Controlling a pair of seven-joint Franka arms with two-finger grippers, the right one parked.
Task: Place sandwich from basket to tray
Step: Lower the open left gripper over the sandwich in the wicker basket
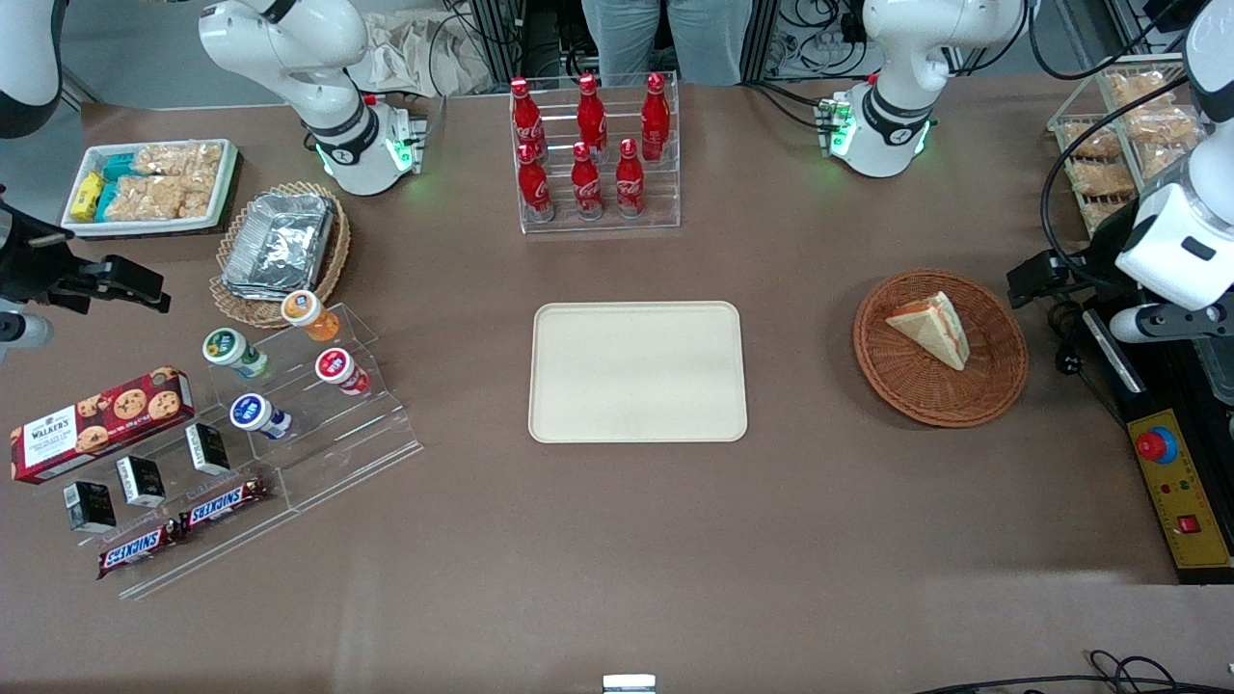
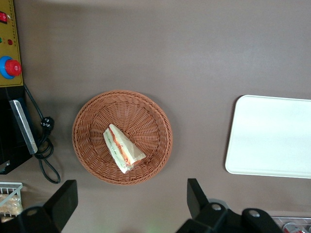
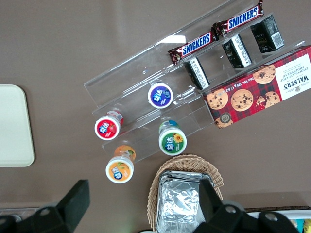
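The sandwich [image 1: 933, 328], a pale bread wedge with red-orange and green filling, lies in the round reddish-brown basket [image 1: 940, 410] toward the working arm's end of the table. The cream-beige tray [image 1: 637, 371] sits at the table's middle with nothing on it. My gripper [image 1: 1033, 280] hangs high above the table, beside the basket's rim. In the left wrist view the sandwich [image 2: 123, 148] rests near the basket's [image 2: 97, 165] centre, the tray [image 2: 272, 136] is partly seen, and the gripper [image 2: 130, 204] is open wide, with nothing between its black fingers [image 2: 197, 194].
A rack of red cola bottles [image 1: 593, 154] stands farther from the front camera than the tray. A control box with a red button [image 1: 1176, 492] and cables lie beside the basket. A tan foil-filled basket [image 1: 280, 246], cups, a cookie box and Snickers bars crowd the parked arm's end.
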